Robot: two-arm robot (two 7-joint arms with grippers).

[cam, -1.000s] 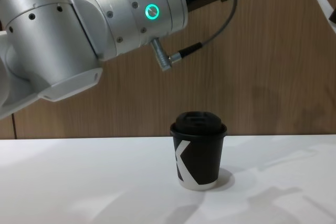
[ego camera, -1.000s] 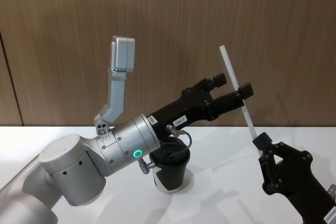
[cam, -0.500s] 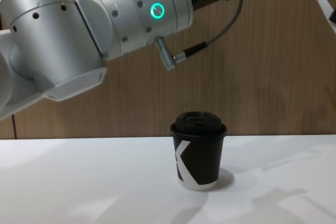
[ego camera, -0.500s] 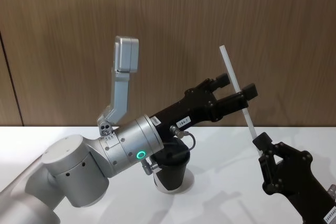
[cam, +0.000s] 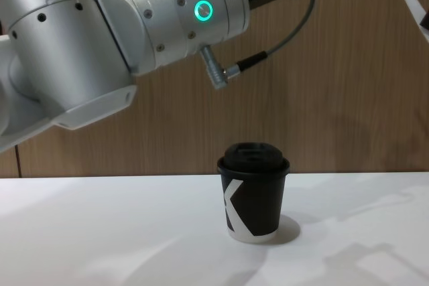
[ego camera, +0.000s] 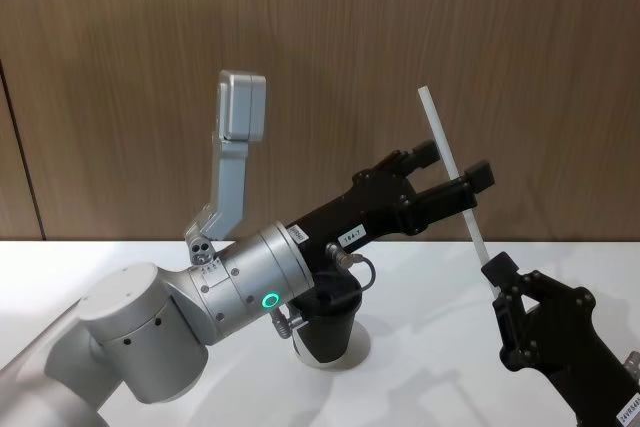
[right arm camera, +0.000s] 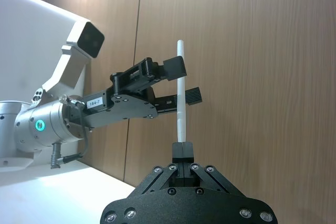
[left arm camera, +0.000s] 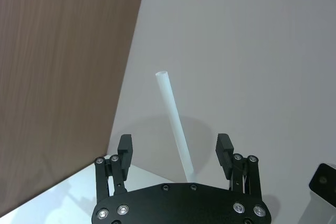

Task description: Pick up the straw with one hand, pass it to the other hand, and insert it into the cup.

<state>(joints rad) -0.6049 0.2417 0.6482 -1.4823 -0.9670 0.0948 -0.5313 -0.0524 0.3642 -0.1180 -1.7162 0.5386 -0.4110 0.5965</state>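
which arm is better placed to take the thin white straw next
Left: the open left gripper straddles the thin white straw mid-length; the right gripper holds only its bottom end.

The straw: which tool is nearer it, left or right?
Right. The right tool is clamped on the straw at its lower end; the left tool is open, straddling it higher up without touching.

Open gap between cup [cam: 253,195] and left arm [cam: 134,25] overhead
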